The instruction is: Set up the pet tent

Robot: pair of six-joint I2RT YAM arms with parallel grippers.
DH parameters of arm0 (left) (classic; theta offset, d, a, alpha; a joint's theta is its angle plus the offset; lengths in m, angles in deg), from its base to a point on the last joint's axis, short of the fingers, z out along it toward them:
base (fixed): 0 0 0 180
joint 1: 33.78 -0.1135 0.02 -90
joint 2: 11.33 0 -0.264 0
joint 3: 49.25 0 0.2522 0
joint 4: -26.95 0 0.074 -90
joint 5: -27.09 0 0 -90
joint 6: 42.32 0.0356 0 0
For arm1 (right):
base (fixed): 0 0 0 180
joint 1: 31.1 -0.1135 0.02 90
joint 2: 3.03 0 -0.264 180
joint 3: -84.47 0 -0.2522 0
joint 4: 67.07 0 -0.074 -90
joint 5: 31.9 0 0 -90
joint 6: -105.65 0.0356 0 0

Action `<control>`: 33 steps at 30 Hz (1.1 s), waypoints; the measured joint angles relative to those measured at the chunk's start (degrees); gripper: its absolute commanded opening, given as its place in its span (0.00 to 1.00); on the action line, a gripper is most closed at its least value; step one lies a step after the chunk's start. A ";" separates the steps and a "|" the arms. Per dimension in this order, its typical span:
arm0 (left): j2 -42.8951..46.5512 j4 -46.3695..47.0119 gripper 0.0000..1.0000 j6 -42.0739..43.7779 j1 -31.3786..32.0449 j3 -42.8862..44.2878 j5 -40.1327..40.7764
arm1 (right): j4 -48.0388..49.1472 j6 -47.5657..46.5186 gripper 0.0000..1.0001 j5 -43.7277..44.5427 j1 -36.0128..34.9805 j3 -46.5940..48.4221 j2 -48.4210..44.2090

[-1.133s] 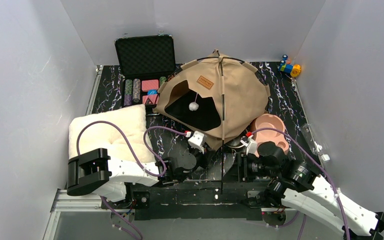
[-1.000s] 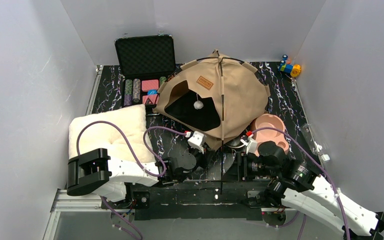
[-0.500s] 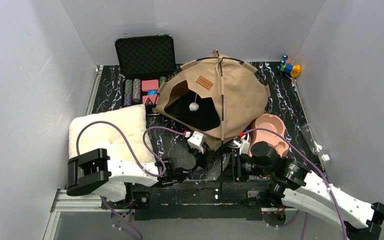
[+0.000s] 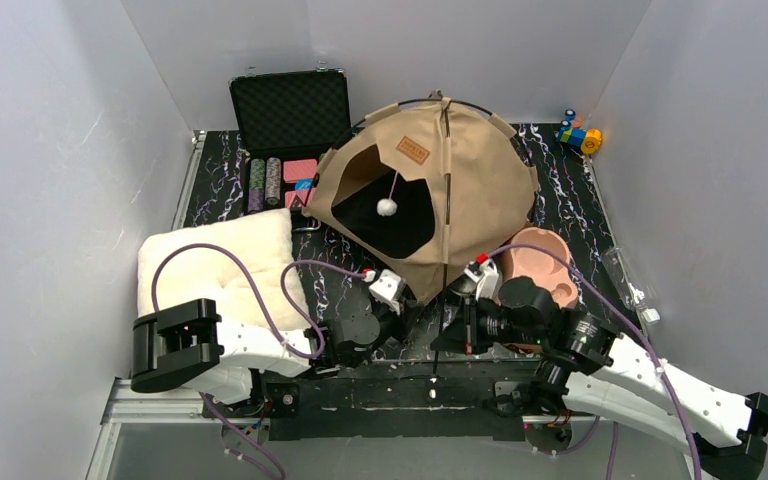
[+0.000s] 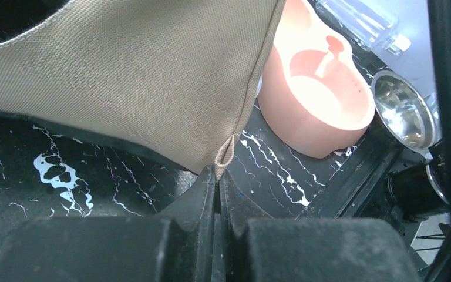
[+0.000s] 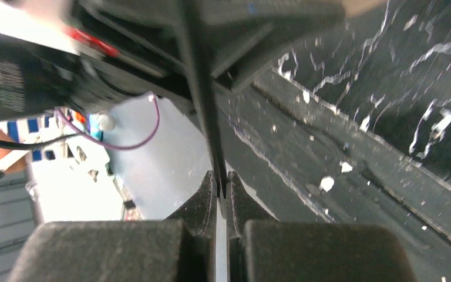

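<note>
Both arms reach low toward the near corner of the pet tent (image 4: 480,180).
Left claw (image 5: 217,176) pinches its corner seam tight; right claw (image 6: 222,183) clamps the thin black pole (image 6: 202,100).

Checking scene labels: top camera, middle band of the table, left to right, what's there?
cushion → tent → pink bowl → clear plastic packet. Left out: the black case and the toy further back, which overlap these.

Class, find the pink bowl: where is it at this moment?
In the top view, the pink bowl sits right of centre, beside the near-right edge of the tent and just beyond the right arm's wrist.
</note>
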 measured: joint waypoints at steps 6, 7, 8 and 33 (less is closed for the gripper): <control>1.73 9.49 0.00 5.53 -0.04 -5.25 -3.37 | -0.61 -4.63 0.01 10.95 -0.28 8.59 4.87; 1.90 10.36 0.00 6.78 0.02 -5.60 -3.80 | 0.00 -5.68 0.01 13.49 -0.28 9.31 6.12; 1.92 10.97 0.00 8.24 0.17 -5.99 -3.93 | 0.57 -6.47 0.01 15.43 -0.28 9.81 7.26; -7.26 20.00 0.00 22.62 8.04 -3.06 13.27 | 7.52 -14.86 0.01 22.91 8.00 12.41 17.29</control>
